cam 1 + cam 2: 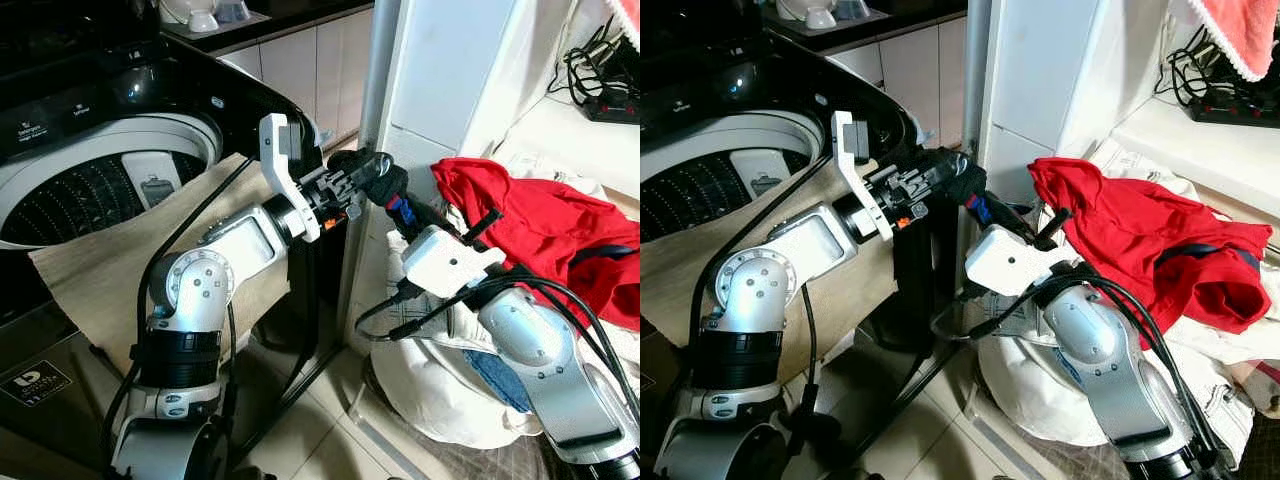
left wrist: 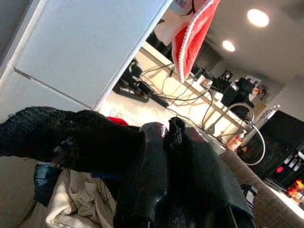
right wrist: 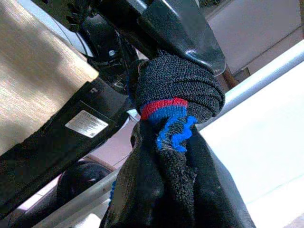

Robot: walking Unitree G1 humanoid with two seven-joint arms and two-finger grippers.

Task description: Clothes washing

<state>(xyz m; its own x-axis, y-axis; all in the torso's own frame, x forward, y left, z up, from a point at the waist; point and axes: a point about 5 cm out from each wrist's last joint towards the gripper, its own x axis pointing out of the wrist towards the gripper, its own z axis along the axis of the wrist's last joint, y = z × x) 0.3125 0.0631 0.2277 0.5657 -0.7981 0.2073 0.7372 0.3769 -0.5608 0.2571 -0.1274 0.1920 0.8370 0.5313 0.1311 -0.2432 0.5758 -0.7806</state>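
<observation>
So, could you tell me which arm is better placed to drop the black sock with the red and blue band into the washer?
Left. Both grippers pinch the sock, but the left arm sits beside the open drum.

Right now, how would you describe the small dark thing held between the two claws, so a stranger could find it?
Start at the open top-loading washing machine on the left. Beside its right edge, in mid-air, the left claw and right claw meet. Both grip a black knitted sock; its red and blue bands set it apart from the red garment behind.
</observation>
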